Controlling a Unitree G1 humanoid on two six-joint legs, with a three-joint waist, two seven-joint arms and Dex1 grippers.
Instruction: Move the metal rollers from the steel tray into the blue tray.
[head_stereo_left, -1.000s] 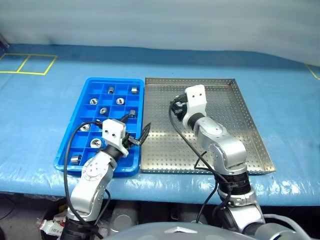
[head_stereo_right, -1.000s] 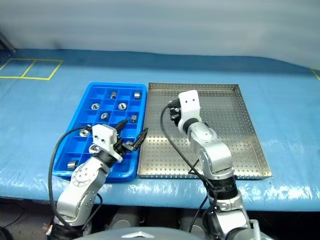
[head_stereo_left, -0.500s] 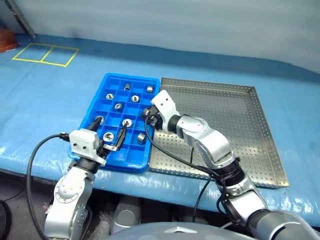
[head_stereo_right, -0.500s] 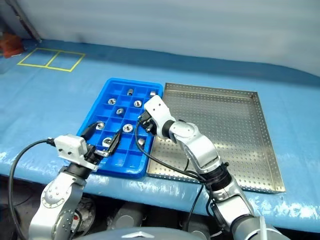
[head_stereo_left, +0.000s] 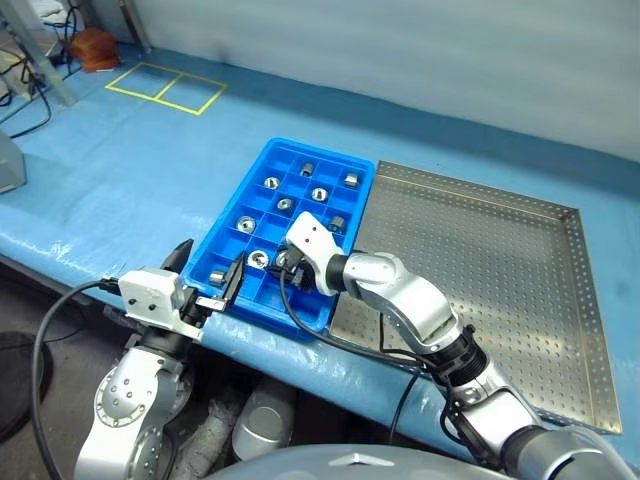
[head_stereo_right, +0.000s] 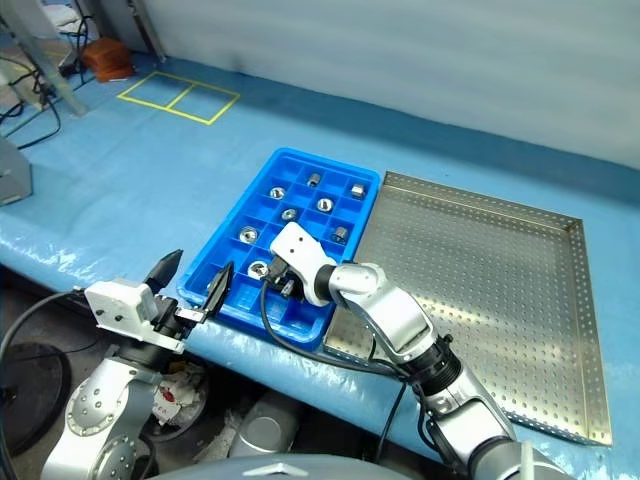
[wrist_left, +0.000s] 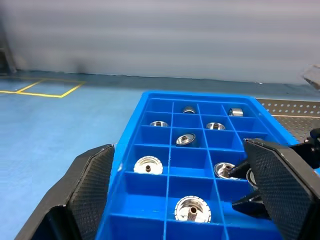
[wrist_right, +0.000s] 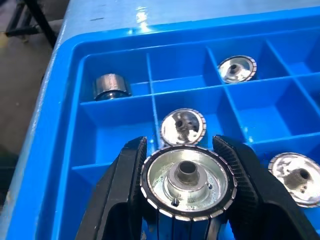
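While the right end effector (head_stereo_right: 283, 283) reaches over the near end of the blue tray (head_stereo_right: 225, 235), the head views show it clamped on a metal roller, with another roller (head_stereo_right: 259, 268) in the compartment just beside it. More metal rollers (head_stereo_right: 288, 214) sit in compartments farther along. The steel tray (head_stereo_right: 480, 290) lies beside the blue tray on the blue-covered tabletop (head_stereo_right: 120, 160), partly beneath that arm, and looks bare. The left end effector (head_stereo_right: 190, 280) hangs at the tray's near edge, fingers spread wide, gripping nothing.

From the left wrist, the spread fingers (wrist_left: 87, 180) frame the blue tray, rollers scattered ahead of them.

From the right wrist, the fingers (wrist_right: 125, 170) squeeze one roller (wrist_right: 187, 180) from both sides above a compartment; another stands just beyond it.
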